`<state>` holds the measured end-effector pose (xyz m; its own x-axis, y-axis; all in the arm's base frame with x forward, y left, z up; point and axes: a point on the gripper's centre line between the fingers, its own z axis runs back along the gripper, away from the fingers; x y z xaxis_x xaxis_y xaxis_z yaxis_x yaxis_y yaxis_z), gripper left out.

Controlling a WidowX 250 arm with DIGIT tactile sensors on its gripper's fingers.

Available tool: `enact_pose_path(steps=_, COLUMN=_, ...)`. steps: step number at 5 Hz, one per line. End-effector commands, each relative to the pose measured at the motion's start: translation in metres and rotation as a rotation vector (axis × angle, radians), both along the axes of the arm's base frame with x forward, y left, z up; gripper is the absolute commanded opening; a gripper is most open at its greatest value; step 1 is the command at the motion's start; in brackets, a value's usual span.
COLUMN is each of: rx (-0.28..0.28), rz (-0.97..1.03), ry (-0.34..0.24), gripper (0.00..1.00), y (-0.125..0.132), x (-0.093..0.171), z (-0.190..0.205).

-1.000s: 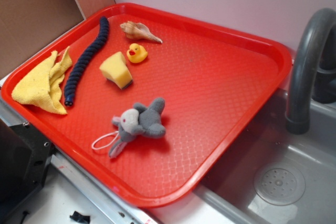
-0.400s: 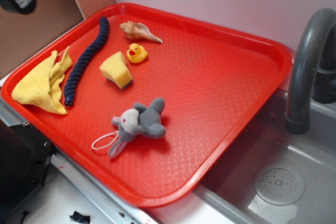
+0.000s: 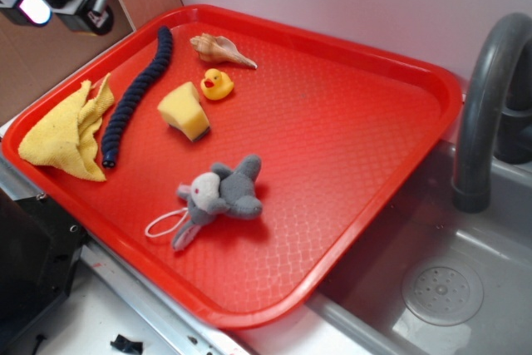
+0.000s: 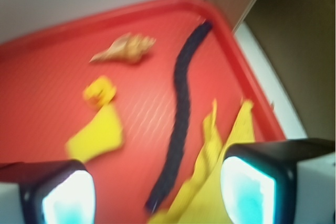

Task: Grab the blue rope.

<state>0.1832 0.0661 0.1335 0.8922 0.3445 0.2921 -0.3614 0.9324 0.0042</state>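
Observation:
The blue rope [image 3: 137, 93] lies slightly curved along the left side of the red tray [image 3: 332, 139], between a yellow cloth [image 3: 62, 135] and a yellow sponge [image 3: 184, 110]. My gripper [image 3: 54, 6] hangs at the top left, above and left of the tray's far-left rim, clear of the rope. In the blurred wrist view the rope [image 4: 181, 108] runs from the far corner down toward the gap between my two fingers. The gripper [image 4: 157, 198] is open, with nothing between the fingers, high over the rope's near end and the cloth [image 4: 220, 182].
On the tray also lie a seashell [image 3: 220, 49], a rubber duck [image 3: 216, 83] and a grey plush toy [image 3: 220, 193]. A brown board [image 3: 50, 56] stands behind the left rim. A grey faucet [image 3: 482, 106] and sink [image 3: 440, 288] are at the right.
My gripper has come into the exterior view at the top left, moving right and down toward the tray. Everything on the tray is where it was.

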Motion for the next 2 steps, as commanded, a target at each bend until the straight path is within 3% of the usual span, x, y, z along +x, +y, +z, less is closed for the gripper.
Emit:
enact_pose_path(steps=1, rx=-0.022, rz=-0.001, ry=-0.036, gripper=1.00, y=0.041, x=0.036, z=-0.038)
enact_pose_path(steps=2, rx=-0.041, rz=-0.007, ry=-0.018, gripper=1.00, y=0.047, x=0.047, z=-0.070)
